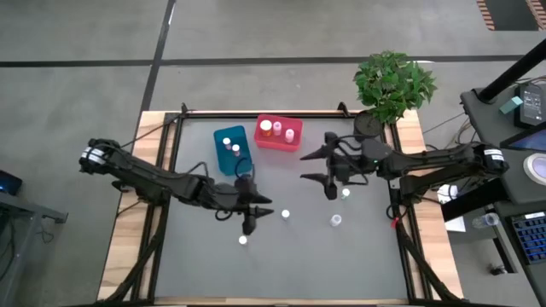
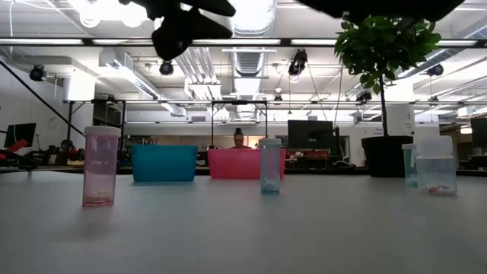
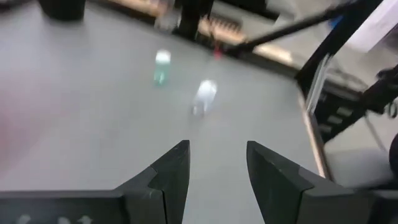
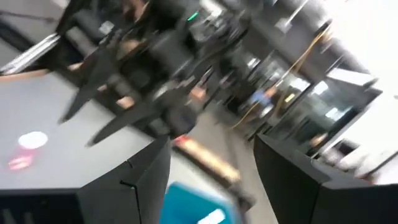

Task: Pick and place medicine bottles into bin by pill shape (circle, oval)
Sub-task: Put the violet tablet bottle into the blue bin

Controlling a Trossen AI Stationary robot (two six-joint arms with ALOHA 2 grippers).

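Four small white-capped bottles stand on the grey table: one near the front (image 1: 243,240), one in the middle (image 1: 285,214) and two to the right (image 1: 335,221) (image 1: 345,194). In the low view the nearest one is pink (image 2: 100,166). My left gripper (image 1: 252,213) is open and empty above the table's middle. Its wrist view (image 3: 217,168) looks toward two bottles (image 3: 161,66) (image 3: 205,96). My right gripper (image 1: 305,167) is open and empty, raised to the right of the bins. It also shows in its wrist view (image 4: 211,174).
A blue bin (image 1: 230,147) holding two bottles and a red bin (image 1: 278,132) holding three stand at the table's far middle. A potted plant (image 1: 391,81) stands at the far right corner. Bare table lies at the front left and front right.
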